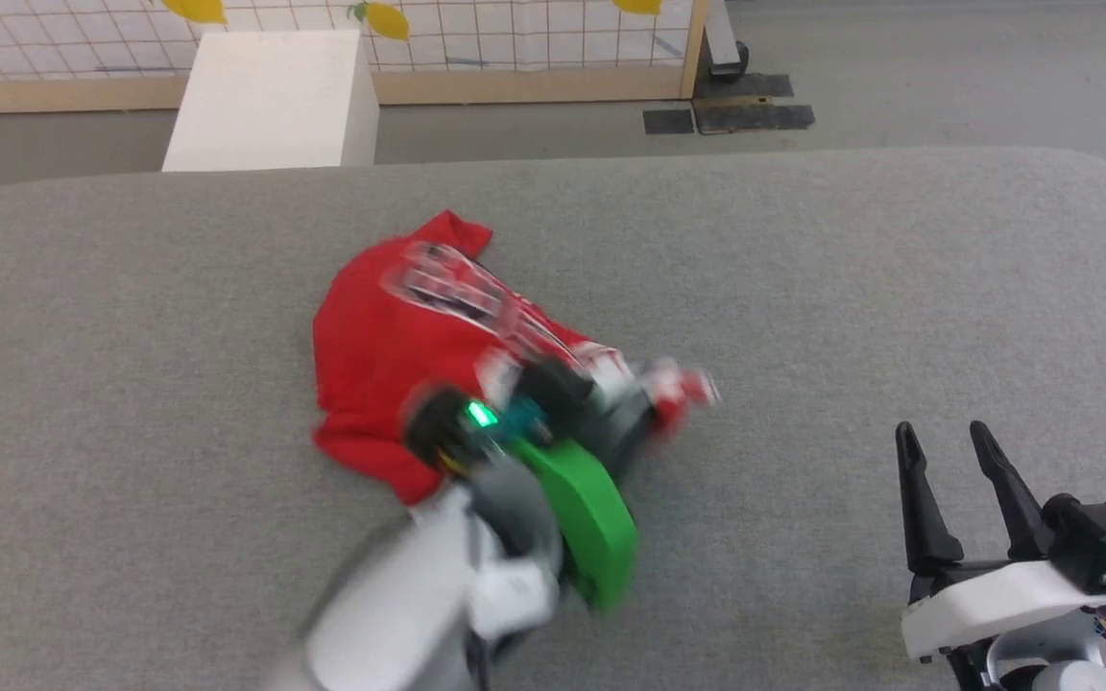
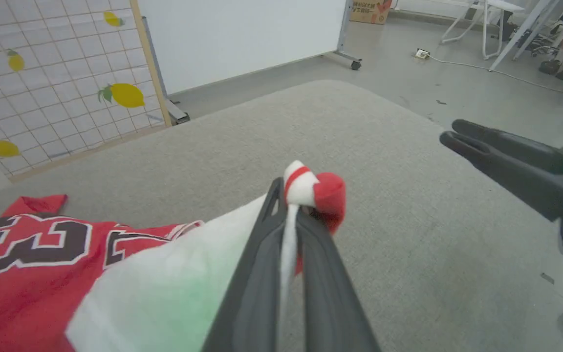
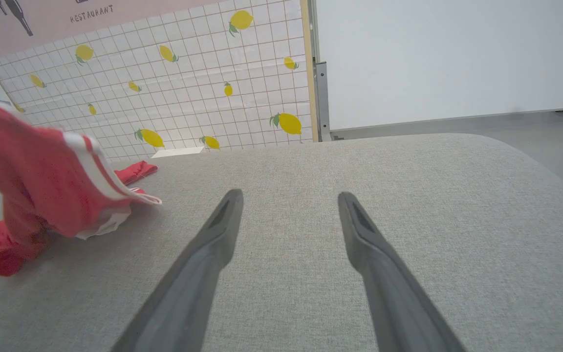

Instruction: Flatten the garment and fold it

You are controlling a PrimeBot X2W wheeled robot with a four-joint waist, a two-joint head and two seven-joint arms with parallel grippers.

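From my head camera the garment [image 1: 371, 355] lies crumpled left of centre on the grey padded table [image 1: 803, 240]. Its red body is bunched and one end trails off to the right. My left gripper [image 1: 644, 398] is over that trailing end, too blurred here to read its jaws. My right gripper [image 1: 942, 434] rests low at the right, well apart from the cloth, with its jaws spread and nothing between them

Along my left wrist the picture is plain. My left gripper [image 2: 290, 205] is clamped tight on the white sleeve [image 2: 164, 288], and the red-striped cuff [image 2: 311, 188] pokes out just past my fingertips. The black numerals lie behind, on the red body [image 2: 27, 293]. My right gripper [image 2: 452, 132] hangs off to one side, clear of the fabric

Along my right wrist my right gripper [image 3: 290, 195] is wide open over bare table. The garment [image 3: 32, 176] is at the far left, part of it lifted off the surface and part heaped below

I judge that I am drawing the sleeve out to flatten the shirt, and the fold is far off. The worry is my hold: I have only the cuff end, so a hard tug could pull it free. Nothing pins the far side either. The whole shirt may therefore slide after me instead of spreading, or the heap may roll under itself and crease worse
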